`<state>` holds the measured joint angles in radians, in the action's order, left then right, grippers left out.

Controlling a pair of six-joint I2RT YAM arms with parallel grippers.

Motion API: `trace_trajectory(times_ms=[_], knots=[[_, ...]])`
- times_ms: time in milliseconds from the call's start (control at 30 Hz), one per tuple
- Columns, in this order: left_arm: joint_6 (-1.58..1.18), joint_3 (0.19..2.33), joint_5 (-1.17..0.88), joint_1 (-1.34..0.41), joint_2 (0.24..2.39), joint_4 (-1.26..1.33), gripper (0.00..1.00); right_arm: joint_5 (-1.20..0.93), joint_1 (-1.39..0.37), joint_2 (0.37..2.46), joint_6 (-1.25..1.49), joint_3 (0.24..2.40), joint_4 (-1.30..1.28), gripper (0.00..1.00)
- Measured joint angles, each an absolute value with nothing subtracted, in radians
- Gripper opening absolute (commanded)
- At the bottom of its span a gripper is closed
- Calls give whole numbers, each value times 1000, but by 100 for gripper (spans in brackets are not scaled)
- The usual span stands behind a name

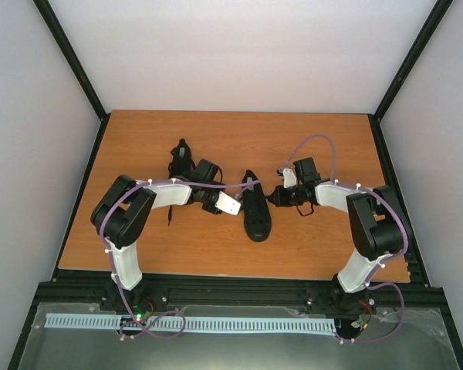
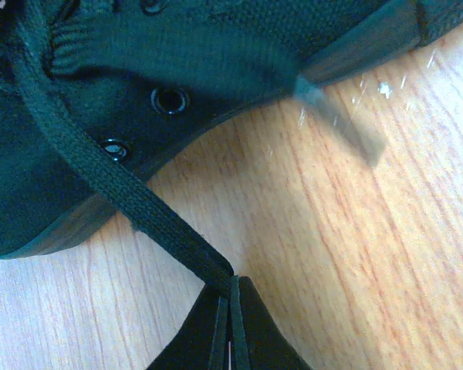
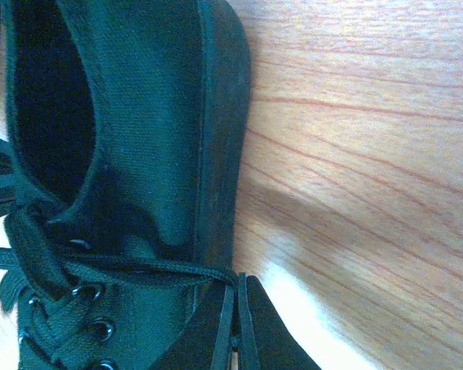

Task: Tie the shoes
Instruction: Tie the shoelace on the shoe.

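Note:
One black shoe (image 1: 256,210) lies mid-table between my two grippers, and the other shoe (image 1: 181,160) sits behind my left arm. My left gripper (image 1: 220,203) is at the middle shoe's left side. In the left wrist view this gripper (image 2: 231,282) is shut on a flat black lace (image 2: 116,181) that runs taut up to the shoe's eyelets (image 2: 168,100). My right gripper (image 1: 280,196) is at the shoe's right side. In the right wrist view it (image 3: 236,282) is shut on a thin lace (image 3: 150,267) leading from the crossed laces (image 3: 42,262) over the shoe's side.
A loose lace end (image 1: 170,214) trails from the back shoe toward the front left of the wooden table (image 1: 316,247). A pale, blurred lace tip (image 2: 339,123) lies beside the shoe's sole. Black frame rails border the table.

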<state>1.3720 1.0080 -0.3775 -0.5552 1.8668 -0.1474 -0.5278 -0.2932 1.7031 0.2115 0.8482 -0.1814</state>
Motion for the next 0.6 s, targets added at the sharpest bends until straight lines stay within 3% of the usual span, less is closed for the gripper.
trace_trajectory(times_ms=[333,400,467,600], knots=[[1393,1005,-379,-556,1867,-147,1,-547,-293,1747,223,848,-151,3],[1392,1005,-387,-556,1867,-149,7,-559,-292,1748,222,848,-149,3],[1388,1006,-397,-556,1864,-158,19,-570,-292,1748,221,848,-147,5],[1359,1010,-415,-556,1841,-191,38,-579,-291,1748,212,849,-146,18]])
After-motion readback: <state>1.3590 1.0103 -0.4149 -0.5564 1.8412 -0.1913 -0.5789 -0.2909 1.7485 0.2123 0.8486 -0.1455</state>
